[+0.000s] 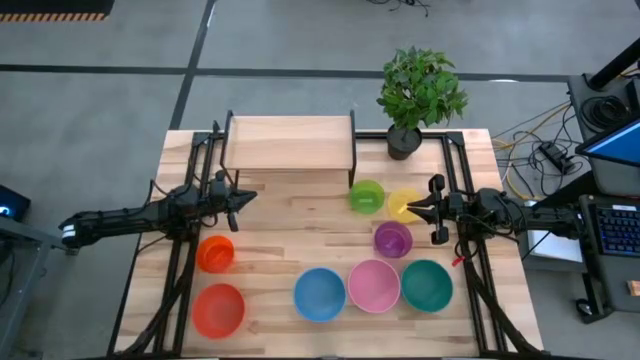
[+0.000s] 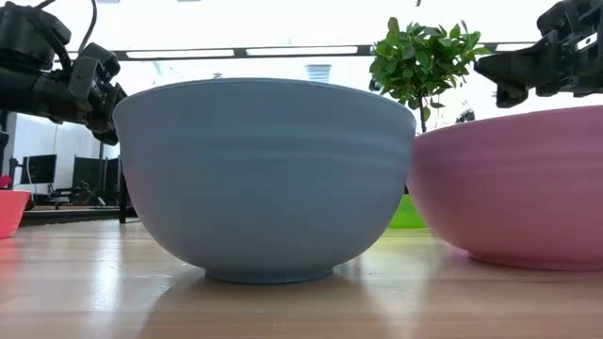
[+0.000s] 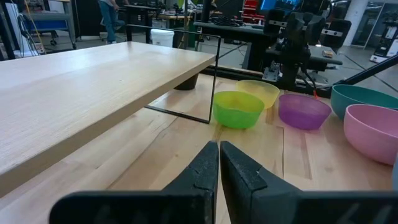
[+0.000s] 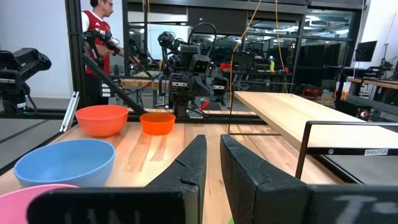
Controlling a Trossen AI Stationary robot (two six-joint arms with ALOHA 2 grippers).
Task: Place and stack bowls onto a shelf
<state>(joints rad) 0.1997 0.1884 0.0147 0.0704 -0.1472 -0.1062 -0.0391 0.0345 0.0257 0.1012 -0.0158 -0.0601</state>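
Observation:
All eight bowls stand on their bases on the plank table. Green [image 1: 367, 196], yellow [image 1: 405, 205] and purple [image 1: 393, 239] are right of centre. Small orange [image 1: 215, 253] and red-orange [image 1: 219, 309] are on the left. Blue [image 1: 320, 294], pink [image 1: 374, 285] and teal [image 1: 427, 285] line the near edge. The shelf [image 1: 290, 143] stands on thin black legs at the far edge, with nothing on its board. My left gripper [image 1: 245, 197] hovers shut near the shelf's left front corner. My right gripper [image 1: 405, 209] hovers above the yellow bowl, fingers nearly together, holding nothing.
A potted plant [image 1: 420, 95] stands at the far right corner, beside the shelf. Black frame rails run along the table's left [image 1: 180, 270] and right [image 1: 470, 270] sides. Bare wood lies between the shelf and the bowls. A person [image 4: 96, 37] stands in the room beyond the table.

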